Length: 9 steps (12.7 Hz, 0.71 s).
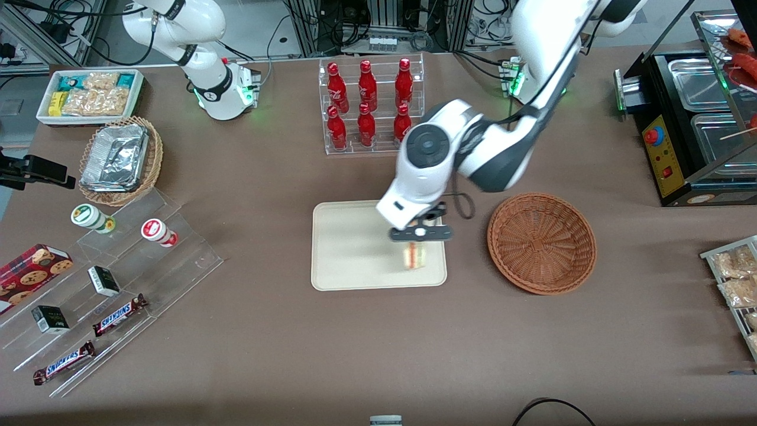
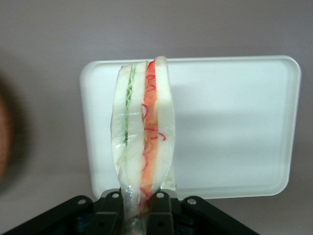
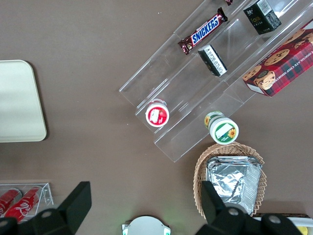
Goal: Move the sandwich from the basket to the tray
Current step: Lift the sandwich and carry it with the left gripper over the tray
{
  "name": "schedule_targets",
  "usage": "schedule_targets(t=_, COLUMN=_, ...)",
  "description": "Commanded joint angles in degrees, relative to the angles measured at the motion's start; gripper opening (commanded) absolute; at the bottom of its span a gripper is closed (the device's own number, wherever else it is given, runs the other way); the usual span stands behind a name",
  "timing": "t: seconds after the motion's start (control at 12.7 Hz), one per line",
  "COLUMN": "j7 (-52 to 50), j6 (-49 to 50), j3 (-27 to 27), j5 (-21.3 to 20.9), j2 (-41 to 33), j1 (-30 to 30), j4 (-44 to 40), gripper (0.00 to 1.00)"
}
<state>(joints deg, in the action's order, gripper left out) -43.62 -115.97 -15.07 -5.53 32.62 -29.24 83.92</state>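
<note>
Fingers of our claw [image 1: 418, 241] are pressed together on the sandwich [image 1: 414, 256], and they pinch it at one narrow end, as the wrist view shows. We hold it over the tray [image 1: 349, 248], above the part of the tray that is nearest to the basket [image 1: 541, 242]. The bread does not touch the tray yet; it is still well above it.

Most of the task looks done to us: the basket shows nothing inside, and the sandwich [image 2: 144, 132] is already out of it and above the tray [image 2: 234, 122]. What is left, we think, is to lower it, let it go, and lift the arm away.

Its long axis runs sideways from the claw, so it lies about level, with the free end out to the side. The cut edge with its red and green layers faces the wrist camera, and the layers run along the long axis.
</note>
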Motion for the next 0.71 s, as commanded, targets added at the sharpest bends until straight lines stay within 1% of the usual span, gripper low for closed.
schedule_targets(t=0.0, j7=-2.2, j6=-5.1, j3=0.6, j5=-1.4, j2=6.1, j1=-3.4, j4=-3.7, gripper=0.00)
schedule_targets(t=0.31, j7=-5.1, j6=-7.9, j3=0.8, j5=-5.8, j2=12.2, j1=-6.5, j4=-5.0, gripper=0.00)
schedule_targets(t=0.47, j7=-5.6, j6=-9.7, j3=0.8, j5=-6.9, j2=13.8, j1=-7.1, j4=-4.7, gripper=0.00)
schedule_targets(t=0.55, j7=-5.8, j6=-9.7, j3=0.8, j5=-7.0, j2=14.4, j1=-7.8, j4=-4.6, gripper=0.28)
schedule_targets(t=0.63, j7=-6.2, j6=-9.7, j3=0.9, j5=-7.1, j2=14.7, j1=-7.9, j4=-4.5, gripper=0.82)
